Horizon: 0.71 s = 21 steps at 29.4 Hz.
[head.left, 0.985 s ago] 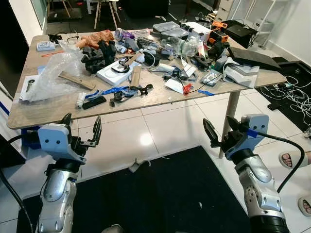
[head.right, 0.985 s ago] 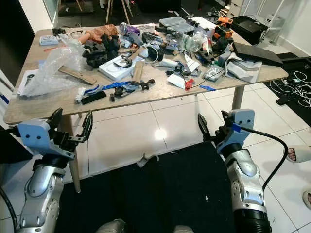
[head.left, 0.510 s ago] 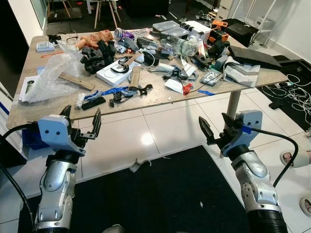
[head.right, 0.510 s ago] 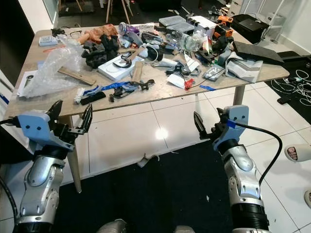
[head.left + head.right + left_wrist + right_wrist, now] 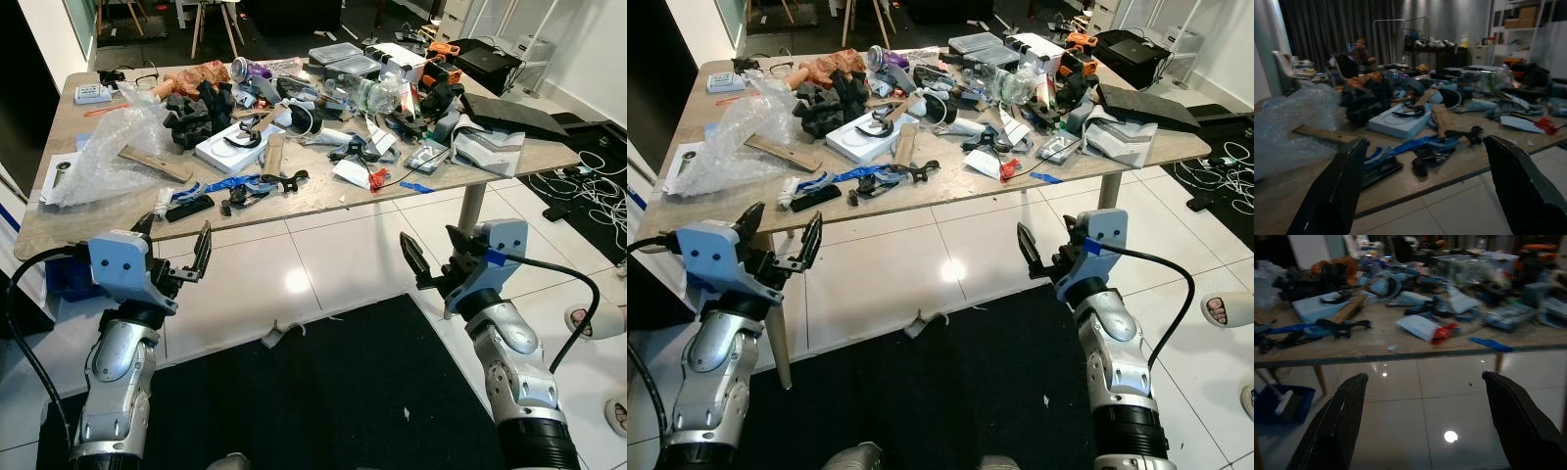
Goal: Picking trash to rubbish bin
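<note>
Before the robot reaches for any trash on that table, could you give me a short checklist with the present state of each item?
1. Left gripper open and holding nothing: ok.
2. Right gripper open and holding nothing: ok.
3. Grippers close enough to the table: not ok; both hover in front of its near edge, over the floor.
4. Trash to pick visible: ok; a crumpled clear plastic bag lies on the table's left part and a white wrapper with a red end near the front edge.
5. Rubbish bin located: cannot tell.
6. Person's foot clear of the right arm: ok, apart on the right.
</note>
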Tool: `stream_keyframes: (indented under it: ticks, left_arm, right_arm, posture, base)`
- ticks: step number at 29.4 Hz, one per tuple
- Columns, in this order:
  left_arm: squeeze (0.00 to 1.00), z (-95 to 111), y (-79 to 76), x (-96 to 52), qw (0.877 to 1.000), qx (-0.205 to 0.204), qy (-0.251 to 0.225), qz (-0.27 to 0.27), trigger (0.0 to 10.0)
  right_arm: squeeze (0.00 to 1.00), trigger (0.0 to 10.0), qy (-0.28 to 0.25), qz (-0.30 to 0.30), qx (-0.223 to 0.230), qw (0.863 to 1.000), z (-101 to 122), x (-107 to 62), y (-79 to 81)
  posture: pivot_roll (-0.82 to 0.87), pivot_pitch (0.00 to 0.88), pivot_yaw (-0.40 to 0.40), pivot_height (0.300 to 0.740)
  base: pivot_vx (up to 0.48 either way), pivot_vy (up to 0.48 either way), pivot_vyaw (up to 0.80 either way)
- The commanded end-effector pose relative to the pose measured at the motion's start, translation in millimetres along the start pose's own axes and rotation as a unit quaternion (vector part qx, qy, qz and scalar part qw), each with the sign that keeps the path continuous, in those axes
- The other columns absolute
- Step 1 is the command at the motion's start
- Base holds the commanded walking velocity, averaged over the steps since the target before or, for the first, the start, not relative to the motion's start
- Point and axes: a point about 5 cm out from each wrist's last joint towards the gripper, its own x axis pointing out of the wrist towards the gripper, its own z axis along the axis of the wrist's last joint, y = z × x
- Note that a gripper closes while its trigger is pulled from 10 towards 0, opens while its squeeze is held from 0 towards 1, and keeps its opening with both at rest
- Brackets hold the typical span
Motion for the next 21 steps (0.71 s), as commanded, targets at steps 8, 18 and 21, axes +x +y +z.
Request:
stream_keyframes:
  ticks: [8,18,21]
  left_arm:
    - [0.0,-5.6,5.2,0.7,0.999,0.032,0.018,0.01,10.0]
    - [0.0,-33.1,27.8,-10.6,0.972,0.193,0.136,0.013,10.0]
    - [0.0,-34.2,19.9,-11.3,0.98,0.15,0.13,-0.017,10.0]
  right_arm:
    - [0.0,10.0,0.014,-0.007,-0.002,1.0,-6.1,-4.1,-3.6]
    - [0.0,10.0,0.011,-0.012,-0.007,1.0,-4.2,-4.1,-7.9]
    - [0.0,10.0,0.012,-0.014,-0.009,1.0,-4.3,-4.5,-9.2]
  posture:
    - [0.01,0.0,0.005,0.74]
    - [0.01,0.0,0.006,0.74]
    - [0.0,0.0,0.008,0.74]
  base:
    - [0.0,0.0,-0.1]
    - [0.0,0.0,0.0]
    - [0.0,0.0,0.0]
